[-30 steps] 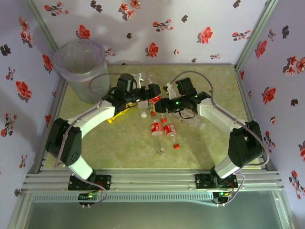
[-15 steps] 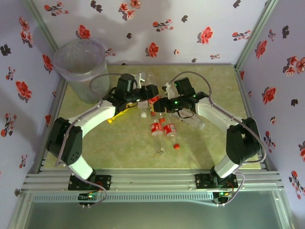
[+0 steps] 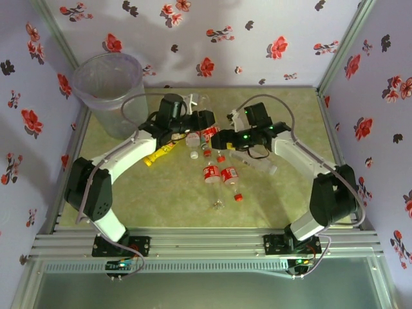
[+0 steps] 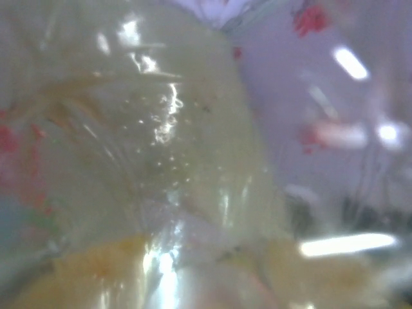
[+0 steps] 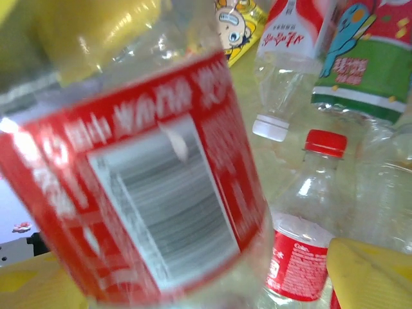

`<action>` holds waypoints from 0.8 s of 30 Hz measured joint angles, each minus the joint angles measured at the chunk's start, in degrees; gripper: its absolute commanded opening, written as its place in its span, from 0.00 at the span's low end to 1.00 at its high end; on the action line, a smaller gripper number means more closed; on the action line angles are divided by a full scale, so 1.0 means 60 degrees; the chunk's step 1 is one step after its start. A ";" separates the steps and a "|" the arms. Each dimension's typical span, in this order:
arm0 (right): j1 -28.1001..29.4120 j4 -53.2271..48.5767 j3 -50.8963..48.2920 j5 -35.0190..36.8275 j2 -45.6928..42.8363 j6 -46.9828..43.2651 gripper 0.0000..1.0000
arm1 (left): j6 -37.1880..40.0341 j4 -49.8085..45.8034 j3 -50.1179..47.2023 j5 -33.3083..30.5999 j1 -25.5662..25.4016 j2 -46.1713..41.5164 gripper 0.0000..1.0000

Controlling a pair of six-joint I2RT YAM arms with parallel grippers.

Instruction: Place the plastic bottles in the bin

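Bottles [image 3: 217,172] lie heaped mid-table, well apart from the bin [image 3: 117,117] in the far left corner; the right gripper [image 3: 220,138] is wide open close to a red-labelled bottle [image 5: 154,187], while the left gripper [image 3: 205,122] is close against a clear bottle [image 4: 161,161], its opening impossible to tell; they look light, crushable and slick, so likely best held at the labelled waist

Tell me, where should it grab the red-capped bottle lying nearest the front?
Probably from straight above, fingers closing across the clear shoulder between label and cap. The bottle lies flat, cap toward the near edge; a neighbour bottle crowds its label side, while the tapered end has bare table either side.
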 measured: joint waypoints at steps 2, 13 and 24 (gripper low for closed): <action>-0.0313 -0.0178 -0.0040 0.0117 -0.0521 -0.0109 0.92 | 0.0331 -0.0510 0.0670 0.0000 0.0160 0.0011 0.49; -0.1432 -0.0685 -0.1304 0.1847 -0.2127 -0.0135 0.91 | 0.2120 -0.2965 0.4819 0.0000 0.2503 -0.0138 0.44; -0.1475 -0.0637 -0.1719 0.2761 -0.2350 0.0131 0.91 | 0.2492 -0.3279 0.5927 -0.1162 0.5829 -0.0710 0.27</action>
